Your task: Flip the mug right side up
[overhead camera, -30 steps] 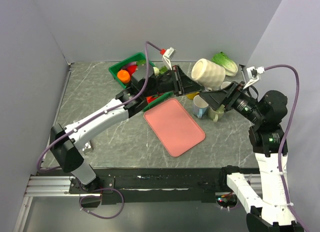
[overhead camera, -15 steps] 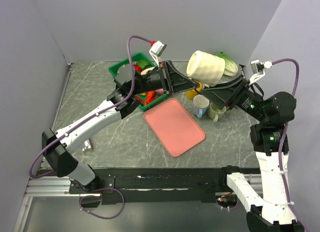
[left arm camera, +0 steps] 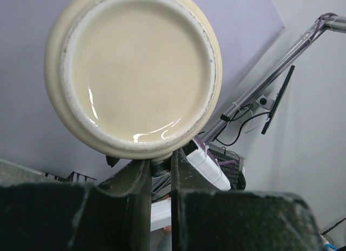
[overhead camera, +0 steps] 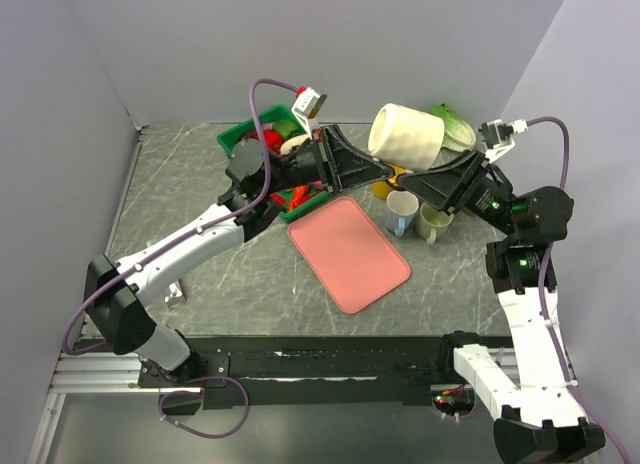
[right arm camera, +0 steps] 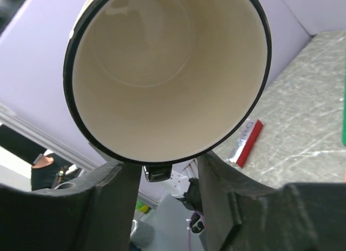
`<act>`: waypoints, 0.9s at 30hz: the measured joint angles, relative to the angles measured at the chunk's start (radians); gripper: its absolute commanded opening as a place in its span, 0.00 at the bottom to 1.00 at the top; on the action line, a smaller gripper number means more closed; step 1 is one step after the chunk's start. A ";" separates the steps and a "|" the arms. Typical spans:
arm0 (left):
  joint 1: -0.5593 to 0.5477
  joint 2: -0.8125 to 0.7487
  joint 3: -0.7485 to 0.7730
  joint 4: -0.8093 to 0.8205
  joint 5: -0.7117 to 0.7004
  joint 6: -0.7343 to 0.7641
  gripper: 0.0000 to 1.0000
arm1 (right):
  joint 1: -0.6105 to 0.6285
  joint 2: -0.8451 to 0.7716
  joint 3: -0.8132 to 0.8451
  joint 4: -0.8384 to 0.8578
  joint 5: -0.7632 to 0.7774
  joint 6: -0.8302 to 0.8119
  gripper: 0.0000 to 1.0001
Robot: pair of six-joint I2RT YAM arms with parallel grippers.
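A grey marbled tabletop [overhead camera: 200,254] carries a pink tray [overhead camera: 350,252] lying at an angle near its middle. Past the tray's far left corner stands a green bin [overhead camera: 240,139] with red, orange and white items in it.

The mug [overhead camera: 407,136], cream with a dark rim, is up in the air past the tray's far right corner. It lies on its side, its base toward the left arm and its mouth toward the right arm.

The left pincer [overhead camera: 385,169] reaches in under the mug from the tray's far left. In its wrist view the mug's glazed base [left arm camera: 135,72] fills the frame, and the pincer [left arm camera: 159,163] is closed to a narrow slit right at the mug's lower edge, gripping it; the exact contact is hidden.

The right pincer [overhead camera: 415,182] comes from the tray's far right. Its wrist view looks into the mug's bare inside [right arm camera: 167,72]; this pincer [right arm camera: 162,167] is about half open just under the rim, with the tip of the left pincer between its fingers.

Two cups, one white and blue [overhead camera: 402,212] and one pale green [overhead camera: 432,224], stand on the tabletop just right of the tray's far end.
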 measured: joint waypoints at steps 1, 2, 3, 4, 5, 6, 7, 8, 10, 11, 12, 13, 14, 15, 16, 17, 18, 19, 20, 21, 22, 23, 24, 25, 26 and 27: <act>-0.001 0.000 0.000 0.007 0.000 0.000 0.01 | 0.000 0.000 -0.001 0.012 0.000 0.013 0.47; -0.002 0.000 0.000 0.014 0.000 0.002 0.01 | 0.000 0.000 -0.005 0.029 0.000 0.027 0.45; -0.005 0.000 0.000 0.019 0.000 0.005 0.01 | 0.000 0.000 -0.012 0.046 -0.001 0.042 0.45; -0.007 0.000 0.000 0.021 0.000 0.008 0.01 | 0.000 0.000 -0.021 0.061 0.000 0.060 0.44; -0.011 0.002 0.000 0.022 -0.002 0.013 0.01 | 0.000 -0.001 -0.032 0.077 0.000 0.081 0.44; -0.015 0.002 0.000 0.023 -0.003 0.021 0.01 | 0.000 -0.002 -0.040 0.095 -0.001 0.103 0.44; -0.020 0.003 0.000 0.021 -0.012 0.034 0.01 | 0.000 -0.002 -0.048 0.116 0.000 0.124 0.45; -0.025 0.003 0.000 0.018 -0.023 0.050 0.01 | 0.000 0.000 -0.053 0.130 0.001 0.141 0.45; -0.034 0.003 0.000 0.006 -0.046 0.083 0.01 | 0.000 0.006 -0.066 0.166 0.005 0.186 0.45; -0.040 0.003 0.000 -0.003 -0.059 0.101 0.01 | 0.000 0.008 -0.068 0.174 0.005 0.202 0.40; -0.047 0.003 0.000 -0.007 -0.072 0.116 0.01 | 0.000 0.012 -0.072 0.183 0.005 0.217 0.37; -0.050 0.003 0.000 -0.014 -0.084 0.133 0.01 | 0.000 0.014 -0.077 0.197 0.005 0.234 0.35; -0.051 0.003 0.001 -0.018 -0.092 0.143 0.01 | 0.000 0.016 -0.081 0.207 0.007 0.248 0.24; -0.053 0.003 0.001 -0.020 -0.098 0.149 0.01 | 0.000 0.018 -0.084 0.212 0.008 0.257 0.19; -0.056 0.003 0.001 -0.020 -0.109 0.148 0.01 | -0.001 0.018 -0.086 0.212 0.010 0.257 0.13; -0.057 0.003 0.001 -0.019 -0.121 0.153 0.01 | -0.002 0.019 -0.090 0.221 0.021 0.265 0.01; -0.059 0.003 0.001 -0.018 -0.130 0.151 0.01 | -0.002 0.019 -0.091 0.231 0.023 0.268 0.00; -0.059 0.003 0.001 -0.019 -0.138 0.139 0.01 | -0.003 0.019 -0.094 0.240 0.026 0.266 0.00; -0.059 0.003 0.001 -0.021 -0.139 0.136 0.01 | -0.003 0.019 -0.096 0.242 0.028 0.265 0.00; -0.059 0.003 0.001 -0.023 -0.138 0.139 0.01 | -0.003 0.019 -0.097 0.237 0.032 0.264 0.00; -0.060 0.003 0.001 -0.024 -0.138 0.143 0.01 | -0.003 0.018 -0.097 0.229 0.035 0.259 0.00; -0.060 0.003 0.001 -0.028 -0.138 0.146 0.01 | -0.003 0.016 -0.096 0.215 0.039 0.253 0.00; -0.061 0.003 0.001 -0.032 -0.138 0.152 0.01 | -0.003 0.012 -0.095 0.196 0.043 0.243 0.00; -0.061 0.003 0.001 -0.039 -0.138 0.158 0.02 | -0.003 0.011 -0.093 0.176 0.047 0.227 0.00; -0.061 0.003 0.001 -0.052 -0.140 0.164 0.06 | -0.003 0.008 -0.086 0.140 0.053 0.204 0.00; -0.060 0.003 0.001 -0.066 -0.144 0.168 0.21 | -0.003 0.006 -0.074 0.097 0.059 0.175 0.00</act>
